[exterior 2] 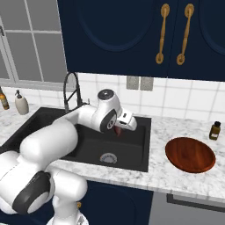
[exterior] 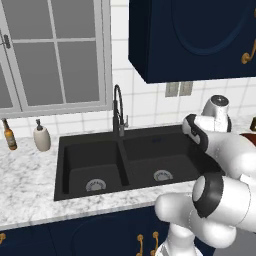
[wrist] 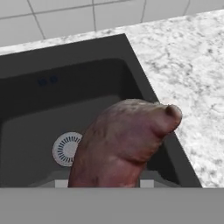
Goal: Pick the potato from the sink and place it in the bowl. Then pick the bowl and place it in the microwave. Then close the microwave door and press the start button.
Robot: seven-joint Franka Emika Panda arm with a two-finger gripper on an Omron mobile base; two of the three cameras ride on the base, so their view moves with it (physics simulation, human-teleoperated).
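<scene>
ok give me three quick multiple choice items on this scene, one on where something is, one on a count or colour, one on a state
1. Where is the bowl?
A. on the counter right of the sink
B. in the left basin
C. under the window

2. How many round silver drains show in the sink?
A. one
B. two
C. three

3. What is the state of the potato?
A. lying on the basin floor
B. resting in the bowl
C. held up over the right basin

Key: 1 A, the right base view shows it on the marble beside the sink. 2 B, the left base view shows one per basin. 3 C, the hand view shows it raised at the fingers, above the drain.
</scene>
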